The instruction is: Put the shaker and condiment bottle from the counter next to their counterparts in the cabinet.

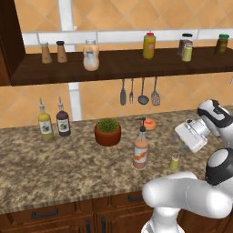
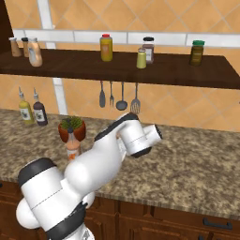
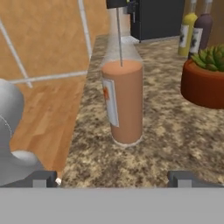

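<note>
The condiment bottle [image 1: 141, 153] stands upright near the counter's front edge, full of salmon-orange sauce with a thin black spout. In the hand view the condiment bottle [image 3: 124, 100] is straight ahead, a short way beyond my open gripper [image 3: 113, 179], whose fingertips [image 3: 43, 179] are spread wide with nothing between them. My gripper [image 1: 178, 136] hovers to the right of the bottle, above the small yellow-green shaker [image 1: 174, 162]. On the cabinet [image 1: 136, 67] a matching sauce bottle [image 1: 91, 55] and a matching shaker [image 1: 187, 53] stand. My arm half covers the condiment bottle [image 2: 72, 146].
A potted plant [image 1: 108, 132] sits just behind and left of the condiment bottle. Yellow [image 1: 45, 124] and dark [image 1: 63, 122] spouted bottles stand at the back left. Utensils [image 1: 139, 92] hang under the shelf. A yellow red-capped bottle [image 1: 149, 45] and jars stand on the shelf.
</note>
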